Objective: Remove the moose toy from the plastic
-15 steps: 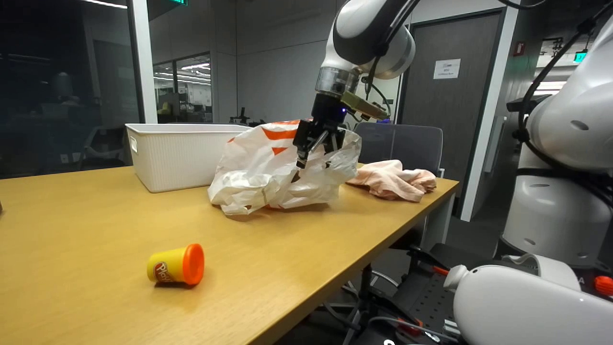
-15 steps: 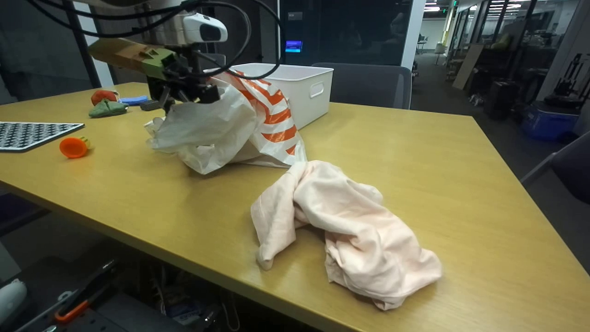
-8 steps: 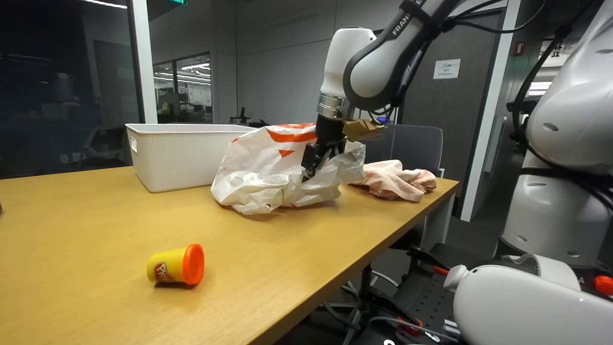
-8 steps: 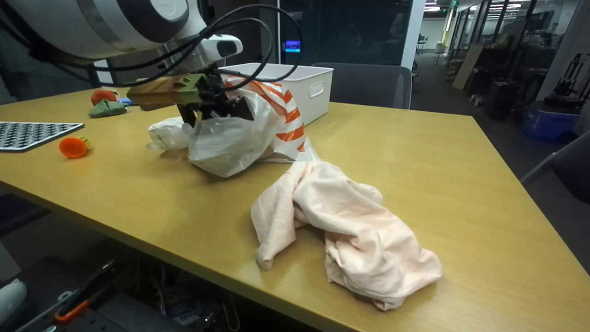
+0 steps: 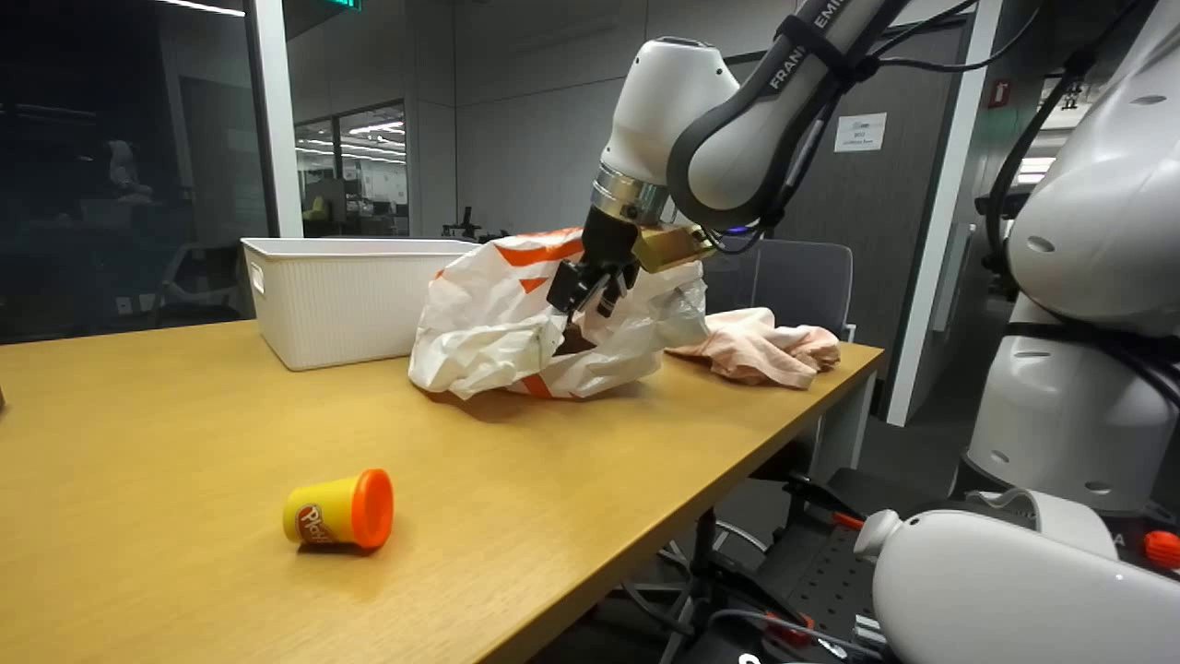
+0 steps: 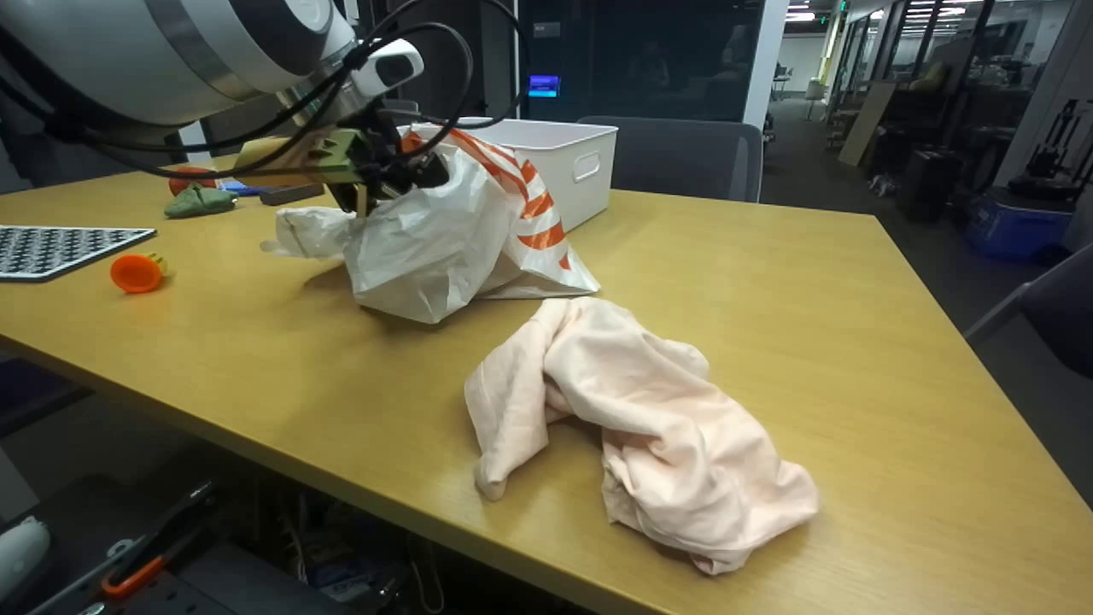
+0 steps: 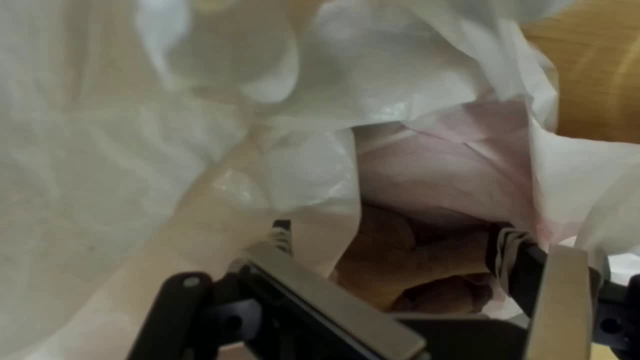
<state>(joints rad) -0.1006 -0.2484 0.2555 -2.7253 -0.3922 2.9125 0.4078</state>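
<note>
Plastic bag (image 7: 115,175) is crowding the finger (image 7: 283,235) on the wrist view's left. Next, the brown moose toy (image 7: 382,272) is lying deep inside, between the spread fingers; one long bit is pointing right, toward the other finger (image 7: 515,256). The gripper (image 7: 391,232) is standing wide, pinching nothing; whether it's touching the toy, I can't tell.

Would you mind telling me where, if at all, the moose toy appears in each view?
In an exterior view: moose toy, a brown patch at centre.
In an exterior view: not visible; plastic bag left of centre.
Wrist view: below and right of centre.
Shared landmark: the white plastic bag.
</note>
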